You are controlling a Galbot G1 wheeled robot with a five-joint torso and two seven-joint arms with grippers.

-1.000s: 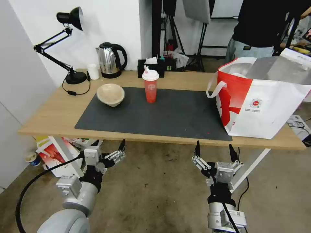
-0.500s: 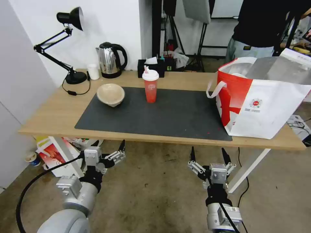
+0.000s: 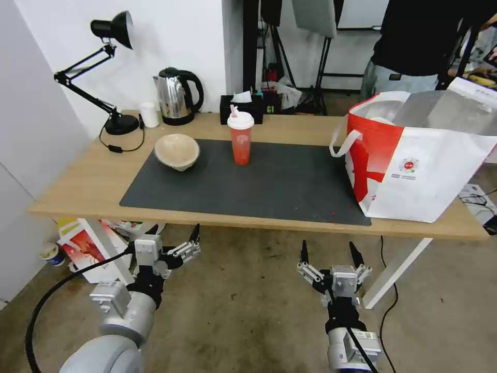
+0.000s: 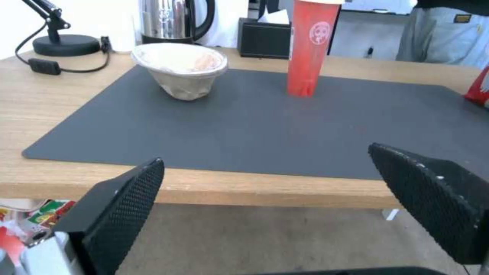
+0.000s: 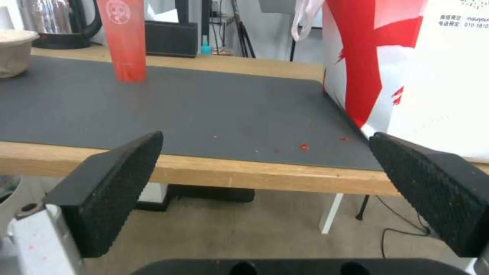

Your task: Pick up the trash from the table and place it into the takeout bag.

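On the table, a beige paper-pulp bowl sits at the dark mat's far left corner. A red drink cup with a white lid stands upright right of it. The takeout bag stands open at the table's right end, foil lining showing. Both grippers are held in front of the front edge, above table height, over the floor. My left gripper is open, in front of the mat's left part. My right gripper is open, in front of the mat's right part. The left wrist view faces the bowl and cup; the right wrist view shows the cup and bag.
Along the table's back edge stand a black desk lamp, a kettle, a small white cup and a black tissue box. A slanted white leg runs right of my right gripper. A printed paper bag lies on the floor at left.
My right gripper has dropped lower and drifted a little left, away from the table's front edge. The left gripper and the table's things have stayed put.
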